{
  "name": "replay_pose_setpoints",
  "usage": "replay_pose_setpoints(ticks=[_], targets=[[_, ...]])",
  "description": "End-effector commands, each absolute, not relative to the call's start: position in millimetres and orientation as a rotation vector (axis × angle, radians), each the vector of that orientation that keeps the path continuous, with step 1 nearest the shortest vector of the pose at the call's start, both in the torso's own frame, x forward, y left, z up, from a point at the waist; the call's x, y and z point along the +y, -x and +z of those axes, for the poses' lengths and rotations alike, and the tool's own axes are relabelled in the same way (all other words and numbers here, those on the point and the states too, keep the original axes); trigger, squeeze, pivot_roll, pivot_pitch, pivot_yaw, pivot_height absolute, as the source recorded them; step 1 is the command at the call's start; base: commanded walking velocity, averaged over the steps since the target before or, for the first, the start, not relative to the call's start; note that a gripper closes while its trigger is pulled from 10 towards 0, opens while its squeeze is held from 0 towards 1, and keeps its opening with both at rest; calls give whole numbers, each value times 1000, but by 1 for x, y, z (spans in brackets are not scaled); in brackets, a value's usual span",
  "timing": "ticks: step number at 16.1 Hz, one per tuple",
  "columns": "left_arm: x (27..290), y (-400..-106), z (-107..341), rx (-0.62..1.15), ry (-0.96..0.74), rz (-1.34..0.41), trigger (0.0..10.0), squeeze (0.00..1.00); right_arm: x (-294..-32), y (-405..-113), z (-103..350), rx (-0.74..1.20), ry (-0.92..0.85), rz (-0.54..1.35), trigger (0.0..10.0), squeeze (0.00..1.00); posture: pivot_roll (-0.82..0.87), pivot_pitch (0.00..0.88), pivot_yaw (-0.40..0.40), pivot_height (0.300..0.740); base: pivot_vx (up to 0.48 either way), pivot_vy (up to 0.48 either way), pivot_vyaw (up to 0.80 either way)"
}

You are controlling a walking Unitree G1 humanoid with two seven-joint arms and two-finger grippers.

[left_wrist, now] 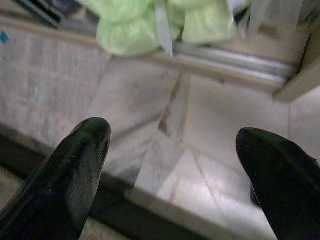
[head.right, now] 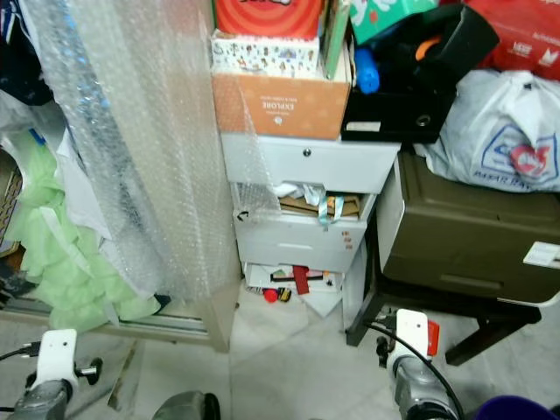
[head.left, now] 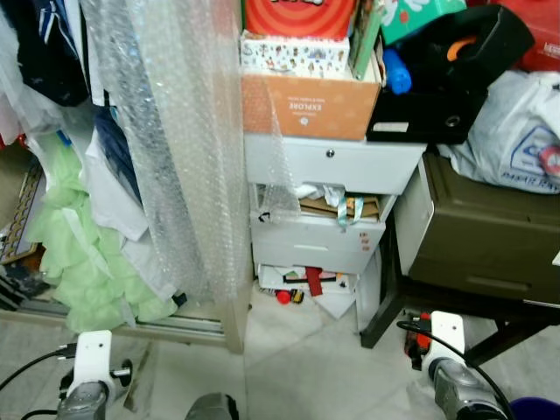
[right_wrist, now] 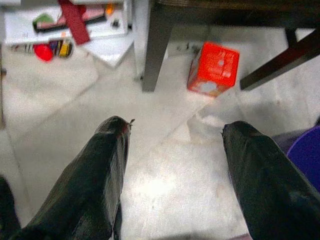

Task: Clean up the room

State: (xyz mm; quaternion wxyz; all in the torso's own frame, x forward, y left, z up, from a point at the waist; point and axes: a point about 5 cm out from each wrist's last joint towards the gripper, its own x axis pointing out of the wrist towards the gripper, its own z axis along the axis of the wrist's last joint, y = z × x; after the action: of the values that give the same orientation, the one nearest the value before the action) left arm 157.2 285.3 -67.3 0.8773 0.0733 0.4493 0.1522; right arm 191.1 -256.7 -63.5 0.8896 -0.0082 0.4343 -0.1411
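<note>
1. The red box looks like the nearest thing to tidy. It lies on the pale floor under the dark table, beside one table leg. In the right wrist view it is at about 1 o'clock from the right gripper, near but not touched.
2. The right gripper hangs low over the floor with its two black fingers spread wide, and nothing is between them. To take the box well, I judge it should go forward under the table edge, keep clear of the leg, and close across the narrow sides of the box.
3. At about 11 o'clock from that gripper more clutter spills from the white drawer unit: a small red ball, papers, and a red strip. I think these are for later.
4. The blue bin at 3 o'clock may be where the box goes; this is only a guess.
5. The left gripper is also open and empty, over bare floor near the green cloth and the sliding door track.
</note>
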Motion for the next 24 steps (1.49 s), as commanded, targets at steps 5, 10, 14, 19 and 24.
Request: replay_pose_setpoints(ticks=[5,10,14,19,24], targets=[[270,-173,-69,974,-154,267,10000,0,-247,-186,-72,997,72,-267,10000,0,-60,0,14,740,0,0,0],[265,-177,-70,977,-161,245,10000,0,-231,-197,-70,974,104,-195,10000,0,-70,0,18,740,0,124,-180],[262,-177,-71,980,-166,238,10000,0,-232,-196,-71,978,138,-168,10000,0,-78,0,18,740,0,383,-311],[263,-177,-70,980,-168,236,10000,0,-232,-196,-70,968,157,-148,10000,0,-78,0,18,740,0,400,-85],[266,-180,-68,970,-186,234,10000,0,-228,-199,-69,947,161,-129,10000,0,-73,0,22,740,0,327,0]])
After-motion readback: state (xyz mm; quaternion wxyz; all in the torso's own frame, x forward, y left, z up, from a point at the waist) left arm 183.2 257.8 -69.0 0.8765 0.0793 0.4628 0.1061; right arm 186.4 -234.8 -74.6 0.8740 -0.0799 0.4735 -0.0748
